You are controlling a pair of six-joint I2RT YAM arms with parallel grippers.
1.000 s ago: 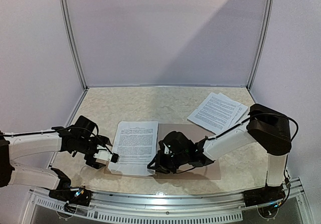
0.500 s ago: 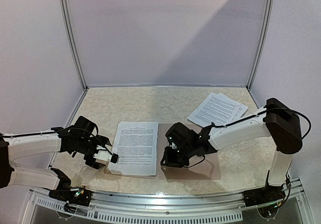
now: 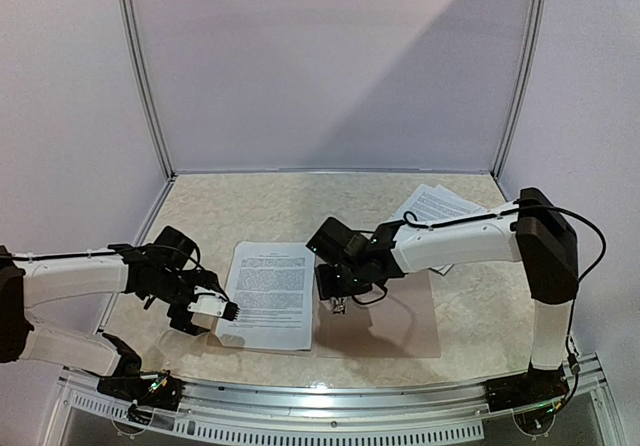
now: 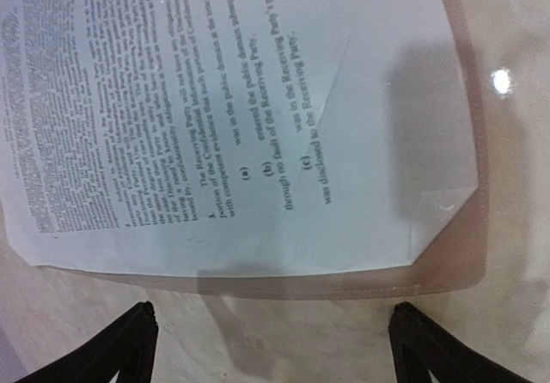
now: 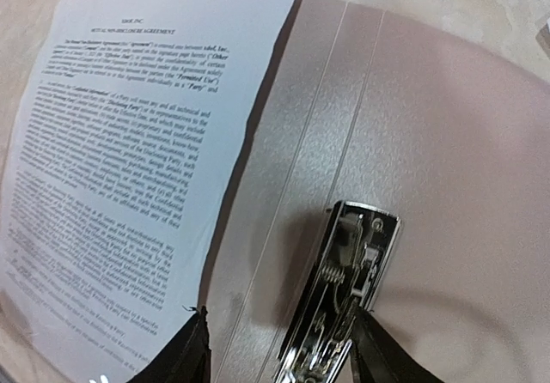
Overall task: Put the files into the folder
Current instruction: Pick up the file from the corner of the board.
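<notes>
Arms reach in from both sides of the open folder (image 3: 400, 316), which lies flat at 6 o'clock on the marbled table (image 3: 250, 201). The right arm (image 3: 460, 241) stretches in from 3 o'clock with its wrist bent down beside the spine creases, jaws parted on either side of the metal clip (image 5: 357, 288). The left arm (image 3: 70, 271) lies low at 8 o'clock, its jaws spread wide and empty just off the near-left edge of a printed sheet (image 3: 268, 291). That sheet covers the folder's left half, one near corner creased, with the folder's tan edge showing past it. The right half shows plain tan cardboard. More files (image 3: 435, 204) sit fanned at 2 o'clock, apart from the folder. The sheet is headed "MUTUAL NON-DISCLOSURE AGREEMENT"; lower lines read "The Receiving Party" and "entered the public domain".
</notes>
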